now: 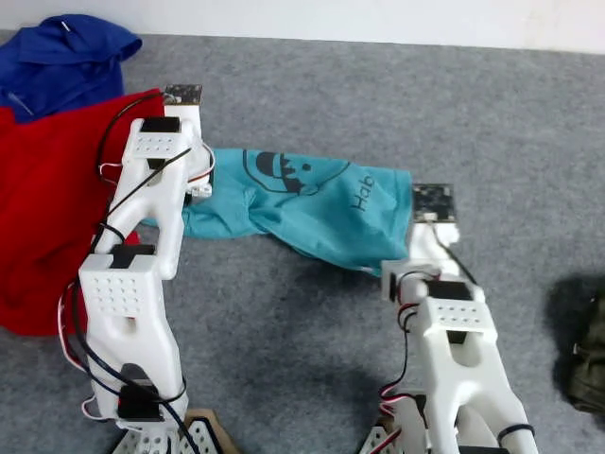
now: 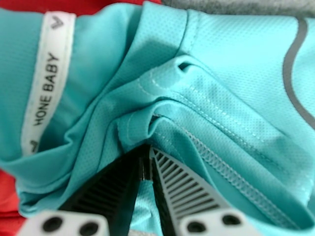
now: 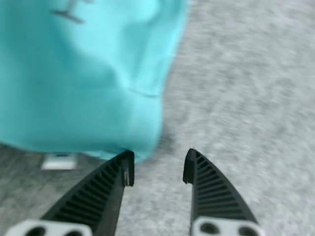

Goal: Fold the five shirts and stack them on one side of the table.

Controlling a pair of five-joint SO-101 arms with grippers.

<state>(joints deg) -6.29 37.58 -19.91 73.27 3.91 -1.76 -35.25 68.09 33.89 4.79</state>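
Note:
A teal shirt (image 1: 302, 203) lies bunched and stretched across the grey table between my two arms. My left gripper (image 2: 147, 164) is shut on a fold of the teal shirt (image 2: 206, 98) near its collar label, at the shirt's left end (image 1: 196, 187). My right gripper (image 3: 158, 164) is open just above the table at the shirt's right end (image 1: 427, 227). The teal shirt's edge (image 3: 98, 88) lies against one fingertip (image 3: 128, 167), with nothing between the fingers. A red shirt (image 1: 47, 218) lies spread at the left, and a blue shirt (image 1: 61, 57) is heaped behind it.
A dark green garment (image 1: 588, 355) lies at the table's right edge. Bare grey table (image 1: 312, 350) stretches in front of the teal shirt between the arms, and more of it lies at the back right (image 1: 492, 104).

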